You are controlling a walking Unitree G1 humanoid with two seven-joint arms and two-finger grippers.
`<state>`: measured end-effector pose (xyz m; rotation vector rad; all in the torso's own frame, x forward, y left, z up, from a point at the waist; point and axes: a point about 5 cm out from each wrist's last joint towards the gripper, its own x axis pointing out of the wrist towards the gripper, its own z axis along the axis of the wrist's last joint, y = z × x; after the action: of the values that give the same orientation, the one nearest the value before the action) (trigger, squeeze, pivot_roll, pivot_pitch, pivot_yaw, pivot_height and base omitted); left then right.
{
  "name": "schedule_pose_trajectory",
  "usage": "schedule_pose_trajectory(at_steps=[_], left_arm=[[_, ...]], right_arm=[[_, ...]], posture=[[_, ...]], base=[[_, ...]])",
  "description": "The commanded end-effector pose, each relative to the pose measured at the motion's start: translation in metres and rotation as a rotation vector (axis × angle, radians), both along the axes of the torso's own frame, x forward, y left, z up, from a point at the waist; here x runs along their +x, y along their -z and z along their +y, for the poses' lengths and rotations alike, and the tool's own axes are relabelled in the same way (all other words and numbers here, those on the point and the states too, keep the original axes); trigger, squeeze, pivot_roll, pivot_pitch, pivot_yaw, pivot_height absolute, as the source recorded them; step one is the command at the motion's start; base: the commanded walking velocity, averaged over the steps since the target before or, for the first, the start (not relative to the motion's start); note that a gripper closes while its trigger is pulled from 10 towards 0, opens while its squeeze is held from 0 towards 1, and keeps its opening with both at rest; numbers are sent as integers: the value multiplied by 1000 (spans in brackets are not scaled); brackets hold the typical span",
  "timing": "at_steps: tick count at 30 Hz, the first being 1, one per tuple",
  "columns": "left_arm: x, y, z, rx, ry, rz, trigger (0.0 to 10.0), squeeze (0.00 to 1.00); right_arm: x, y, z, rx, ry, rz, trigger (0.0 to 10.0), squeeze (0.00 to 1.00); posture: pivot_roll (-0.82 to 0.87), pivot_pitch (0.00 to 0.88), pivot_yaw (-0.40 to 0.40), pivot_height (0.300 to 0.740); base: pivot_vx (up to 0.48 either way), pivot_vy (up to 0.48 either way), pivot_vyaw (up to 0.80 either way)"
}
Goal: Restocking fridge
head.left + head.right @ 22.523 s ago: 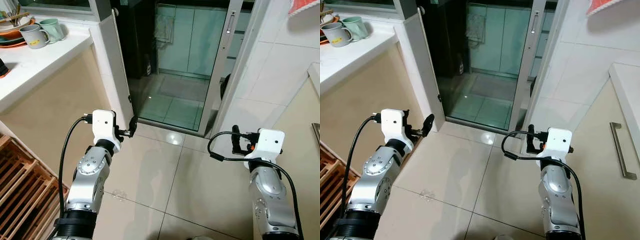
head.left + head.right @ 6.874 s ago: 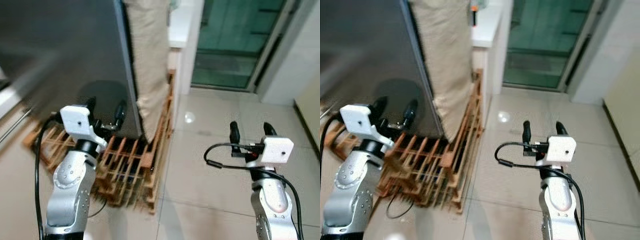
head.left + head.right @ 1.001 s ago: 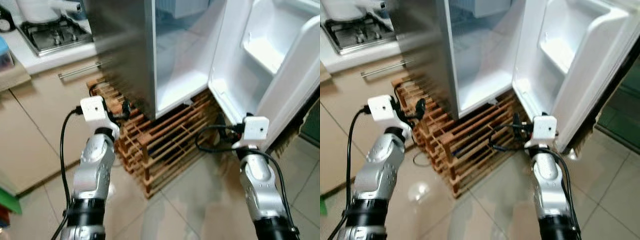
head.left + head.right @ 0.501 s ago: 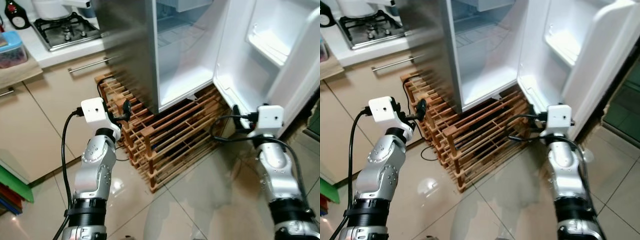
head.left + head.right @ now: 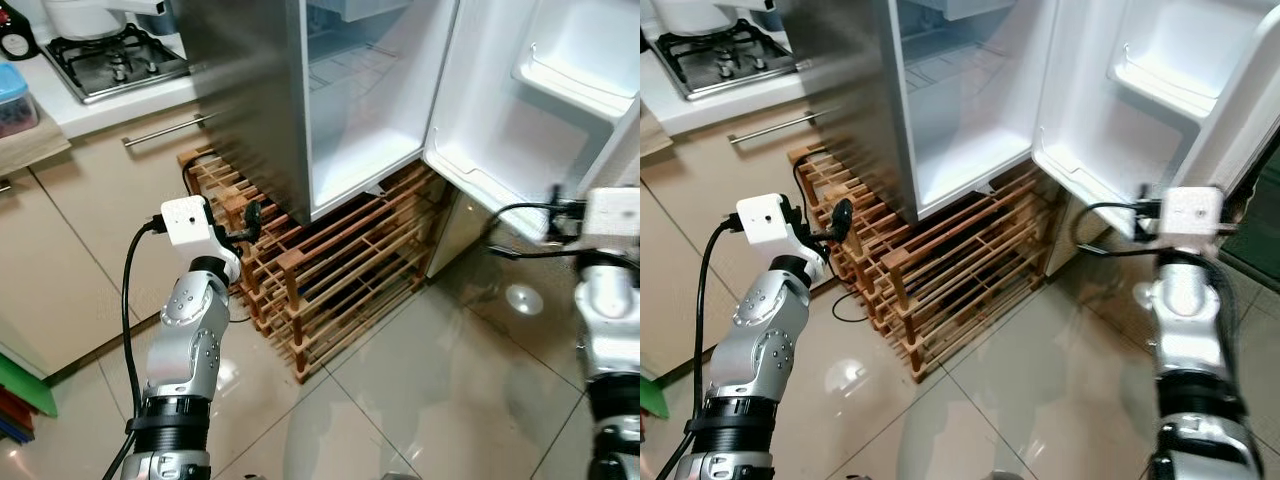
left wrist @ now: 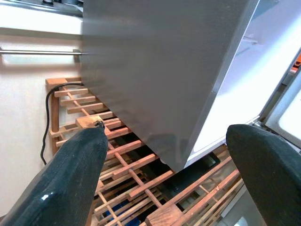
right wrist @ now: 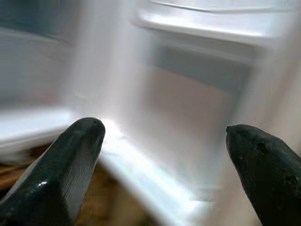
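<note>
The steel fridge (image 5: pixel 250 100) stands on a wooden slatted rack (image 5: pixel 340 270). Its door (image 5: pixel 500 130) hangs open to the right, with a white door bin (image 5: pixel 580 75) up high. The white lower compartment (image 5: pixel 360 120) holds no items that I can see. My left gripper (image 5: pixel 247 222) is held open, with nothing in it, beside the fridge's lower left corner, just above the rack. In its wrist view the left gripper (image 6: pixel 164 155) faces the steel side and the rack. My right gripper (image 5: pixel 1145 208) is open and holds nothing, close to the door's bottom edge; the right gripper (image 7: pixel 164 155) faces the door's white inner lining.
A gas hob (image 5: pixel 110 60) sits on the counter at the left, above beige cabinets with a bar handle (image 5: pixel 165 130). A black cable (image 5: pixel 188 180) runs down by the rack. A blue-lidded container (image 5: pixel 15 100) is on the counter. Glossy tiled floor (image 5: pixel 450 380) spreads in front.
My right arm has swung out to the right, from the rack's corner to the bottom edge of the door. The view has shifted slightly. The left gripper is in the same place.
</note>
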<state>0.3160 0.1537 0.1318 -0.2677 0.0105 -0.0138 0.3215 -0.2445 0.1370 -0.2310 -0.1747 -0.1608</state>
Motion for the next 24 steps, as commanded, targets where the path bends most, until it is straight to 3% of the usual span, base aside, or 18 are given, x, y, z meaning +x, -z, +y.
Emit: schedule_pose_trajectory(at_steps=[1, 5, 7, 8, 10, 13, 17, 24], left_arm=[[2, -2, 1, 11, 5, -6, 10000, 0], [1, -3, 3, 52, 7, -6, 10000, 0], [-1, -4, 6, 71, 8, -16, 10000, 0], [-4, -4, 16, 96, -42, -16, 10000, 0], [-5, -3, 20, 114, -67, -10, 10000, 0], [-4, 7, 44, 268, -240, 90, 10000, 0], [-4, 9, 51, 268, -272, 104, 10000, 0], [-2, 9, 42, 245, -217, 88, 10000, 0]], right_arm=[[-2, 1, 21, 34, -99, -8, 10000, 0], [-8, 11, 45, 179, -170, 16, 10000, 0], [-11, 15, 51, 196, -176, 34, 10000, 0], [-14, 20, 57, 214, -191, 55, 10000, 0], [-15, 22, 59, 216, -198, 64, 10000, 0], [-18, 27, 64, 212, -211, 99, 10000, 0], [-18, 27, 63, 213, -203, 110, 10000, 0], [-16, 21, 43, 180, -131, 94, 10000, 0]], posture=[[-133, 0, 52, 740], [-128, 0, 55, 740], [-125, 0, 56, 740], [-122, 0, 56, 740], [-122, 0, 56, 740], [-112, 0, 56, 740], [-112, 0, 55, 740], [-113, 0, 56, 740]], base=[[0, 0, 0], [0, 0, 0], [0, 0, 0], [0, -465, 600], [0, -463, 591], [195, -399, 500], [344, -330, 456], [388, -277, 179]])
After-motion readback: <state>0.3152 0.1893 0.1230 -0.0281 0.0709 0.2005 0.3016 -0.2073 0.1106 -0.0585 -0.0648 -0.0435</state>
